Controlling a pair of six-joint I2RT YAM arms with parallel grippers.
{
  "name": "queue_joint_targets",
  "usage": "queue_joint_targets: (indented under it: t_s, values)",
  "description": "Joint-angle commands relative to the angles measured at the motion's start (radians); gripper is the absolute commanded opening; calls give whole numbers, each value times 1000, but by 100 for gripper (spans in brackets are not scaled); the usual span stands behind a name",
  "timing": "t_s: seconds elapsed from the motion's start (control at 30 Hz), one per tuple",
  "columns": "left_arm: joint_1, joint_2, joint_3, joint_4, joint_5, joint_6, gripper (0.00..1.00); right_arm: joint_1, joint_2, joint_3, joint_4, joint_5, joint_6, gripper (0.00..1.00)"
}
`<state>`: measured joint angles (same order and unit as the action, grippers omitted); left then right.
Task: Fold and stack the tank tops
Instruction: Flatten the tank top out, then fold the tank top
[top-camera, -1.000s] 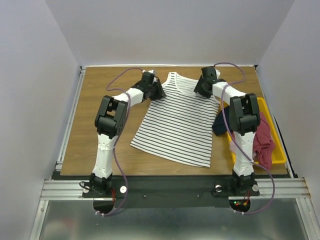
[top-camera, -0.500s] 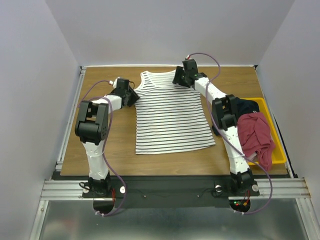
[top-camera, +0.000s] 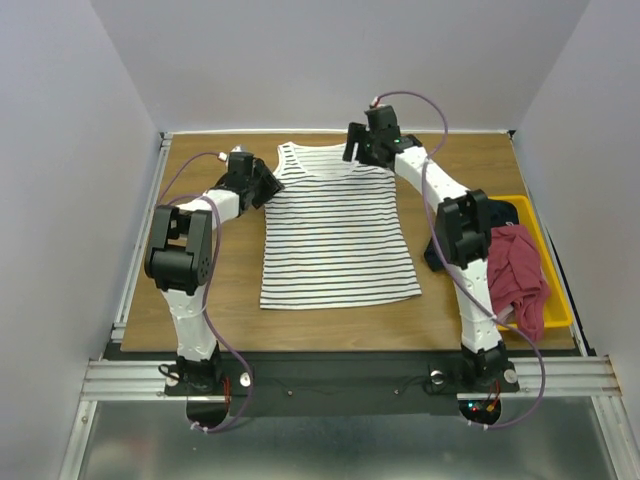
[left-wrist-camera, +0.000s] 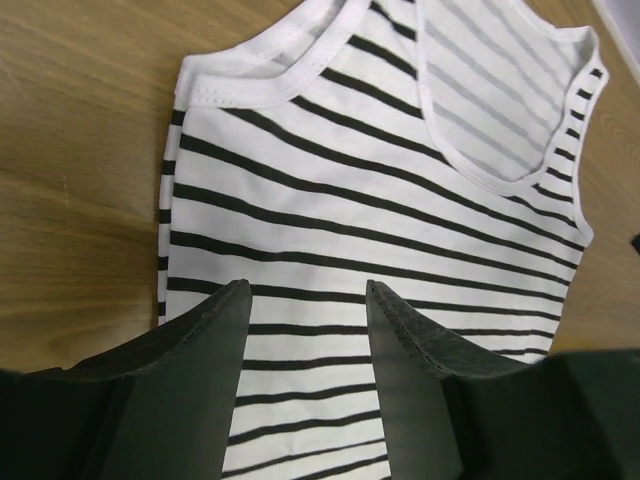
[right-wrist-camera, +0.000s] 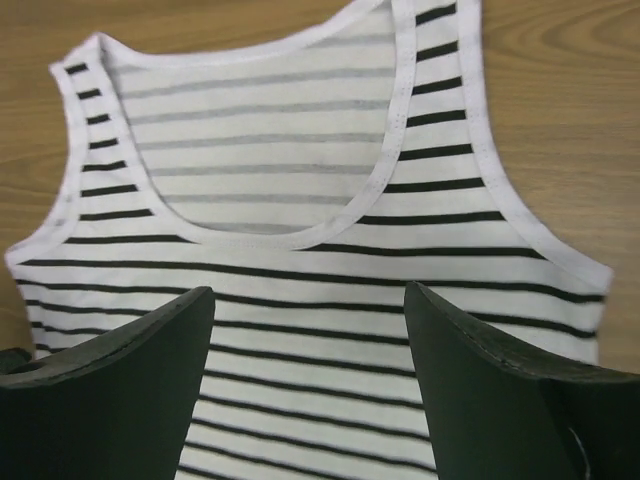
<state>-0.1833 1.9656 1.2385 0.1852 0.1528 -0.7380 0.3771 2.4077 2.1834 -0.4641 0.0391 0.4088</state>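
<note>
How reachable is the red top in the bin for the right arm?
Probably yes: the red top lies uncovered in the bin beside that arm's base, and the right gripper is open, empty.

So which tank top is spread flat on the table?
The white striped top, lying flat on the wood; the dark red top sits crumpled in the yellow bin.

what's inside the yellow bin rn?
A crumpled dark red tank top fills most of the yellow bin; a dark garment lies at its far end, partly behind the right arm. Anything beneath them is covered.
</note>
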Motion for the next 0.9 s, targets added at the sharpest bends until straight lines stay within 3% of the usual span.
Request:
queue_joint_targets:
  t_s: [0.0, 0.23, 0.4, 0.53, 0.87]
  values:
    - [4, -151, 93, -50, -82, 68, 61, 89, -248, -97, 31, 86, -22, 82]
    - [84, -91, 196, -159, -138, 84, 57, 345, -439, -399, 47, 188, 90, 77]
    - [99, 28, 308, -176, -47, 182, 53, 566, -429, -476, 61, 283, 162, 55]
    - [100, 95, 354, -176, 17, 241, 52, 657, -372, -458, 59, 318, 185, 43]
    - [99, 128, 332, -132, 60, 249, 52, 806, -242, -432, 36, 370, 239, 42]
